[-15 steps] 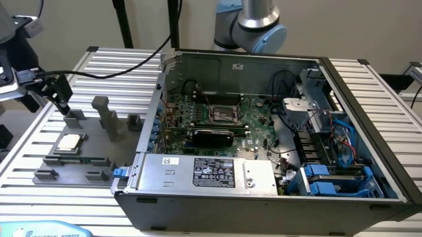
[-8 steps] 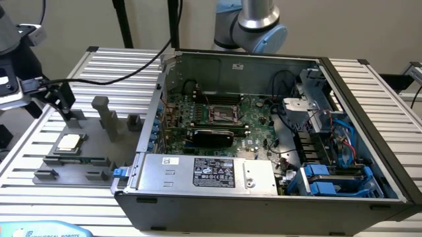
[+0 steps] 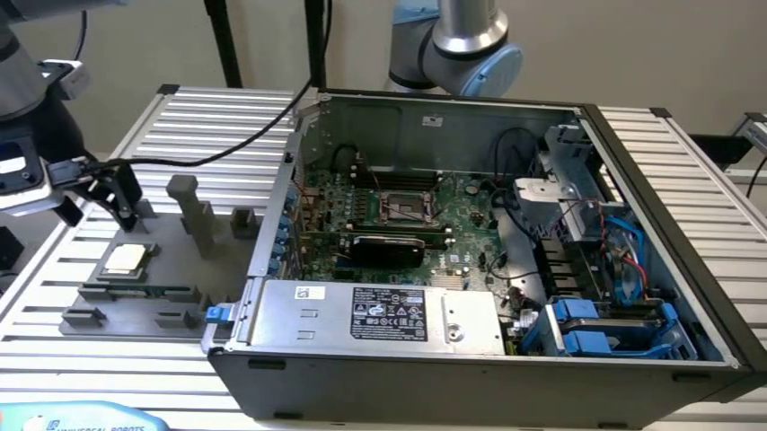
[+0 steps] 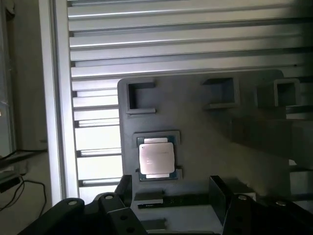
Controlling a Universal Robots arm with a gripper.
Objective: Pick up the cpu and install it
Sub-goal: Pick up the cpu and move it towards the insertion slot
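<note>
Exterior view: gripper (image 3: 99, 212) hangs wide open and empty, pointing down, near above the cpu (image 3: 126, 260).

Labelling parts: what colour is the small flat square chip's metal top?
Silvery-white cpu top, green-rimmed; best in wrist view.

The pincer (image 3: 99, 206) is held at nine o'clock in the exterior view, its dark fingers (image 3: 124, 202) pointed downward and spread wide with nothing gripped, while an arm joint (image 3: 462, 45) is seen at twelve o'clock.
</note>
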